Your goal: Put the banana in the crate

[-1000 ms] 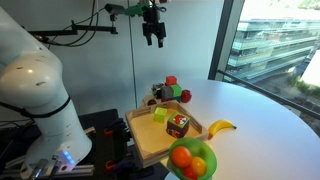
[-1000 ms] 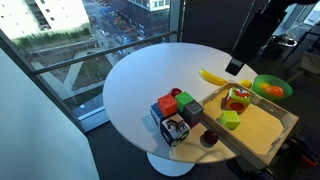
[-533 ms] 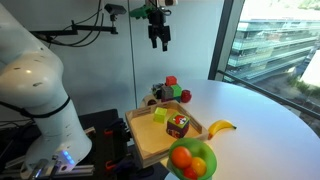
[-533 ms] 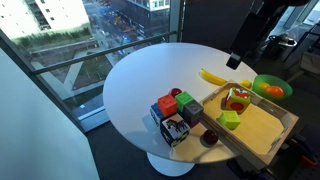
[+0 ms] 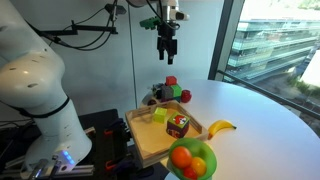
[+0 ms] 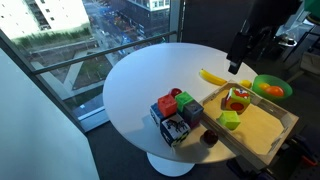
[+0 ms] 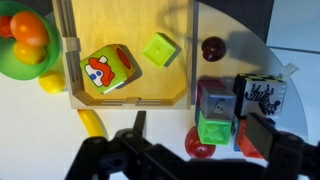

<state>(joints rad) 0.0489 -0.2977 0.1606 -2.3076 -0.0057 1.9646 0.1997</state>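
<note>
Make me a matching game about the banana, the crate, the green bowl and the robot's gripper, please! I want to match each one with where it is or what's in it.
Things:
1. banana
2. crate
3. green bowl
4. gripper

Clues:
A. holds round fruits
B. open, high above the white table
C. lies on the white table, outside the crate
D. holds a yellow-green block and a colourful cube

Pairs: 1-C, 2-D, 3-A, 4-B
</note>
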